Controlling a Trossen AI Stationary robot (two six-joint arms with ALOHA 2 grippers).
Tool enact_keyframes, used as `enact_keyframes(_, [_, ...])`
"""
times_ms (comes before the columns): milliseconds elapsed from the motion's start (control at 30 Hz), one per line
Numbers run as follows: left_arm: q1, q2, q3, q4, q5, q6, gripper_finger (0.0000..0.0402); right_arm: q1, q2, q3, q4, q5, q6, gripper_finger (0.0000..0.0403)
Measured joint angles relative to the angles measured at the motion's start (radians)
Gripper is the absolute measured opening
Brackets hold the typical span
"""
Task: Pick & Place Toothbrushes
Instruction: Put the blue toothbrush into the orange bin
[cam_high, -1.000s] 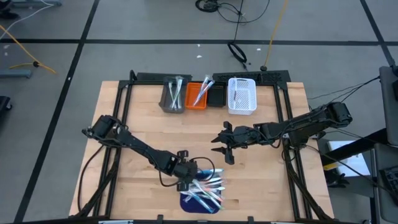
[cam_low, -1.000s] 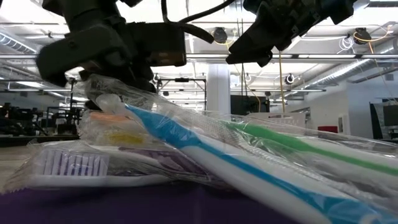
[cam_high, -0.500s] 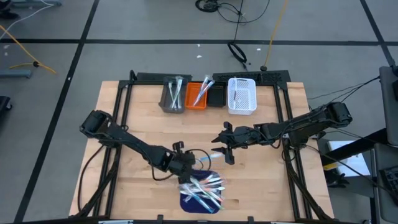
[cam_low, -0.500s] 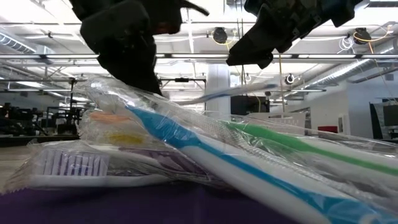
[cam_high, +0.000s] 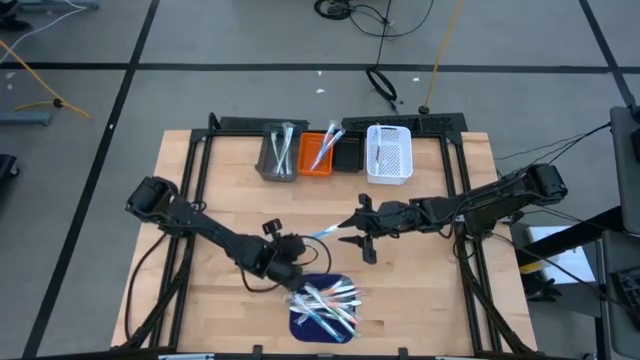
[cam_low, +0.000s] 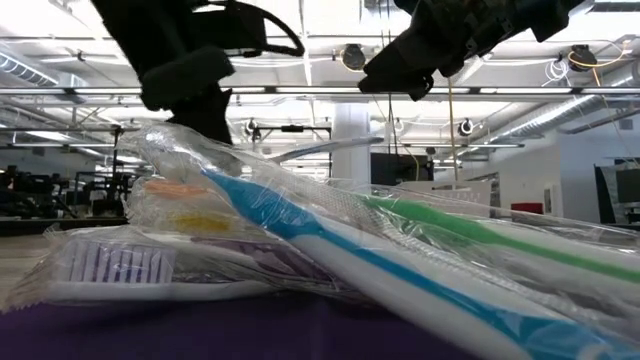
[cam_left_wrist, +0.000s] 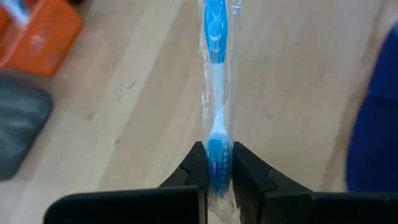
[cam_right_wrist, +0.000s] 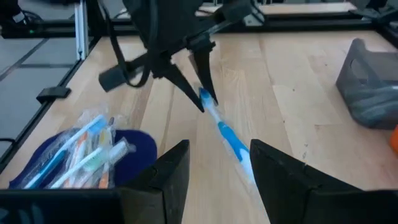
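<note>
Left arm reaches low across the table; left gripper is clamped on a wrapped blue toothbrush, its free end pointing toward the right gripper, whose jaws stand apart just beyond. Remaining toothbrushes lie heaped on the mat beside the left gripper.

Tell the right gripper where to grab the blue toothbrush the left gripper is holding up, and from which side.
Grip the free end of the blue toothbrush, the half that sticks out toward the right gripper. The left gripper is shut on the other end, so only that half is clear. The brush is thin and points almost straight at the open right fingers; come head-on along its length and close across its narrow width.
</note>
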Motion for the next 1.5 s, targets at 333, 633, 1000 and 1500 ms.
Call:
enact_keyframes(333, [-0.059,-0.088,0.000,-0.095,-0.196,-0.134,0.0029,-0.019,0.000,0.000,0.012,0.004,0.003,0.0160])
enact_keyframes(633, [-0.071,-0.132,0.000,-0.047,-0.347,-0.128,0.0029,-0.019,0.000,0.000,0.080,0.001,-0.001,0.0160])
enact_keyframes(1000, [-0.049,-0.130,0.000,0.189,-0.345,0.107,0.0029,-0.019,0.000,0.000,0.192,0.001,-0.024,0.0160])
enact_keyframes(1500, [0.034,-0.192,-0.088,0.372,-0.279,0.259,0.0029,-0.019,0.000,0.000,0.203,0.000,-0.024,0.0160])
